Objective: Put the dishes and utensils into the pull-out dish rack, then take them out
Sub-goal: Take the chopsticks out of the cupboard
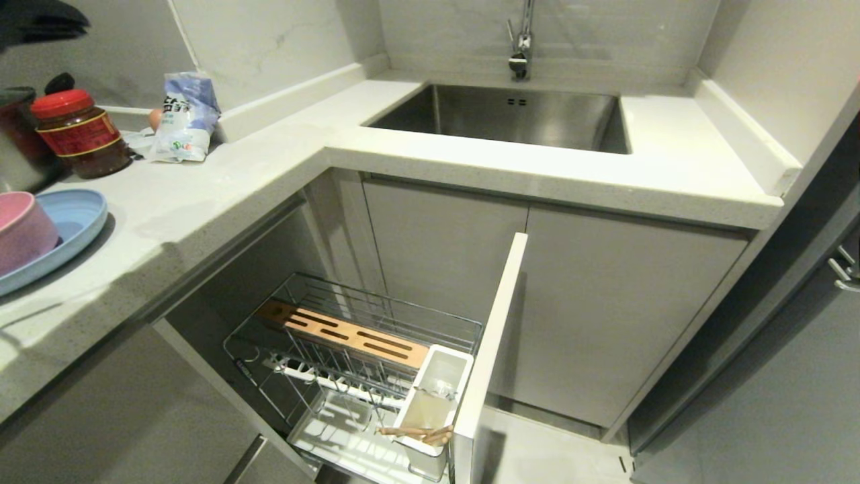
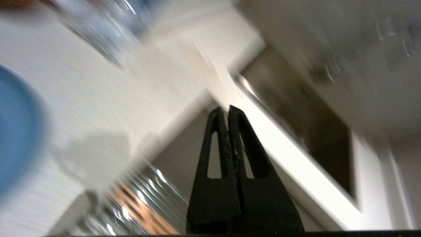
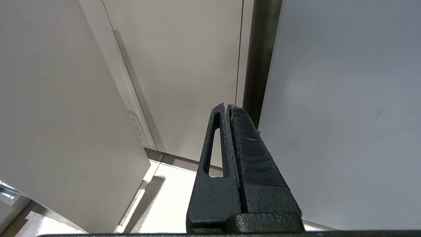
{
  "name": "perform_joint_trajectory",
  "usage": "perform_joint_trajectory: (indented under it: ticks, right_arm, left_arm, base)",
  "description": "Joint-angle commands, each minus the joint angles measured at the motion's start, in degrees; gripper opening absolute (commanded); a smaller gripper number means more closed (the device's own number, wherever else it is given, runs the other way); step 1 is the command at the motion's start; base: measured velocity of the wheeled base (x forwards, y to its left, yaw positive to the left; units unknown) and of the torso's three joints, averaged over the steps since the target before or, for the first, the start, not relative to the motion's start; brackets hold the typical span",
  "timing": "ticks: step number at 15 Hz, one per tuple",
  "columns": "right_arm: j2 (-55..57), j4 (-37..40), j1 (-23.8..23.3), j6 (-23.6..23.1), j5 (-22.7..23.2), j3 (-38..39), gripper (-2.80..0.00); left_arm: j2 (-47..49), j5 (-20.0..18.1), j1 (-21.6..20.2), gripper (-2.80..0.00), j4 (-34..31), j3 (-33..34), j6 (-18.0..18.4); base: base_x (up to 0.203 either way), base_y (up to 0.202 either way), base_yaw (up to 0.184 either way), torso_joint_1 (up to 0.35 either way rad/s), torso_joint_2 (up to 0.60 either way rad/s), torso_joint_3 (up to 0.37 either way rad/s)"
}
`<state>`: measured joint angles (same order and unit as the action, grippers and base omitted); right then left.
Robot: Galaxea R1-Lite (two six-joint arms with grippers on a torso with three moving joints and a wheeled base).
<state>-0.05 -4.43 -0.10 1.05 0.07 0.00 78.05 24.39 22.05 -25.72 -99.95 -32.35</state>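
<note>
Head view: part of the left gripper shows at the top left corner. The rack [image 1: 363, 356] stands pulled out below the counter [image 1: 222, 195], its front panel [image 1: 494, 323] toward the sink cabinet. The chopsticks [image 1: 416, 433] lie in the white cup [image 1: 433, 396] at the rack's front corner. On the counter at far left the pink bowl [image 1: 23, 228] sits on the blue plate [image 1: 74, 222]. No fork shows.

Left wrist view: the left gripper [image 2: 228, 110] has its jaws pressed together with nothing between them, and hangs in the air over the counter edge. The plate [image 2: 16, 128] lies well off to one side of it on the counter, the rack's wires and wooden strip [image 2: 138, 210] lie below and behind the fingertips, and the sink [image 2: 296, 118] lies ahead on the other side. The picture is smeared, so finer detail cannot be told.

Right wrist view: the right gripper [image 3: 227, 107] is closed on nothing, parked low beside plain cabinet doors [image 3: 184, 75], away from every task thing.

With the chopsticks stowed, the dishes probably come next. The left gripper should open wide before it nears the plate, take the bowl by its rim first since it sits on top, and lower it between the rack wires without striking the strip.
</note>
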Motion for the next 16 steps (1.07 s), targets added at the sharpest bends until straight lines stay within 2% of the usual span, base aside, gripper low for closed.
perform_joint_trajectory:
  ticks: [1, 3, 5, 6, 7, 10, 11, 12, 14, 16]
  right_arm:
    - [-0.04, -0.06, 0.01, 0.01, 0.01, 1.49, -2.8]
    - [-0.04, -0.06, 0.01, 0.01, 0.01, 1.49, -2.8]
    - [-0.04, -0.06, 0.01, 0.01, 0.01, 1.49, -2.8]
    - [-0.04, -0.06, 0.01, 0.01, 0.01, 1.49, -2.8]
    - [-0.04, -0.06, 0.01, 0.01, 0.01, 1.49, -2.8]
    - [-0.04, -0.06, 0.01, 0.01, 0.01, 1.49, -2.8]
    - [-0.04, -0.06, 0.01, 0.01, 0.01, 1.49, -2.8]
    - [-0.04, -0.06, 0.01, 0.01, 0.01, 1.49, -2.8]
    - [-0.04, -0.06, 0.01, 0.01, 0.01, 1.49, -2.8]
    - [-0.04, -0.06, 0.01, 0.01, 0.01, 1.49, -2.8]
  left_arm:
    - [6.35, 0.16, 9.75, -2.8, -4.55, 2.98, -1.28]
    - [13.85, -0.28, 14.17, -2.8, -13.48, 3.69, -2.13]
    - [20.47, -2.39, 16.26, -2.8, -22.95, 3.55, -2.33]
    - [23.95, -4.57, 16.71, -1.27, -28.09, 3.47, -1.9]
    - [27.18, -6.87, 16.85, 0.0, -31.79, 3.34, -0.57]
    - [34.18, -12.61, 16.01, 0.0, -37.92, 2.9, 3.1]
    - [35.55, -14.1, 15.47, 0.0, -40.58, 2.76, 5.77]
    - [37.06, -17.14, 14.86, 0.0, -43.0, 2.47, 8.42]
    - [39.73, -23.49, 13.9, 0.0, -45.12, 1.34, 11.4]
    - [42.78, -25.54, 13.09, 0.0, -47.11, 0.22, 13.84]
  base:
    - [0.0, 0.0, 0.0, 0.0, 0.0, 0.0]
    - [0.0, 0.0, 0.0, 0.0, 0.0, 0.0]
    - [0.0, 0.0, 0.0, 0.0, 0.0, 0.0]
    - [0.0, 0.0, 0.0, 0.0, 0.0, 0.0]
    - [0.0, 0.0, 0.0, 0.0, 0.0, 0.0]
    - [0.0, 0.0, 0.0, 0.0, 0.0, 0.0]
    - [0.0, 0.0, 0.0, 0.0, 0.0, 0.0]
    - [0.0, 0.0, 0.0, 0.0, 0.0, 0.0]
    - [0.0, 0.0, 0.0, 0.0, 0.0, 0.0]
    - [0.0, 0.0, 0.0, 0.0, 0.0, 0.0]
